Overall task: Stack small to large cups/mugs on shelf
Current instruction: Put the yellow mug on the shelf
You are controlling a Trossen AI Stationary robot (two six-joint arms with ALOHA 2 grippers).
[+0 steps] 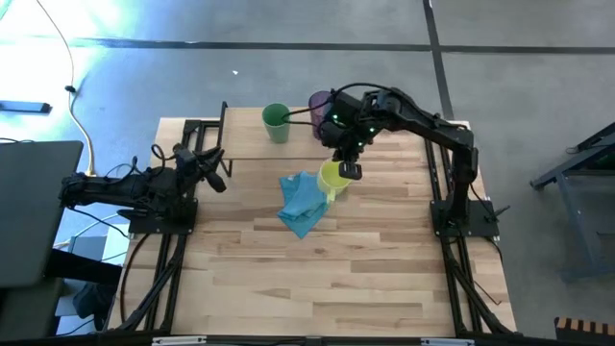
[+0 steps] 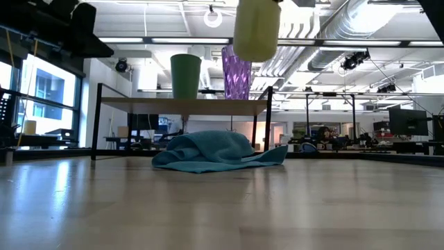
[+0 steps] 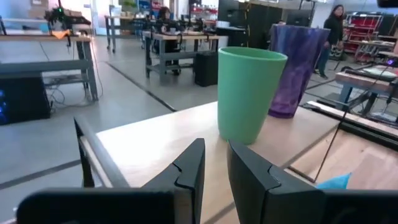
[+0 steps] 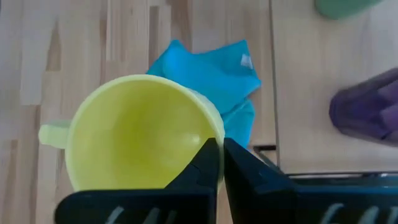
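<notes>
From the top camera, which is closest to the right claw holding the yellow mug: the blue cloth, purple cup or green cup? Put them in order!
Measured from the right gripper:
1. Blue cloth, on the table just beside it.
2. Purple tumbler, on the shelf.
3. Green cup, farther along the shelf.

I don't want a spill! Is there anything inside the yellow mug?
Empty. The right wrist view looks straight into the yellow mug, held on its rim by the right end effector, and shows only bare yellow inside.
</notes>
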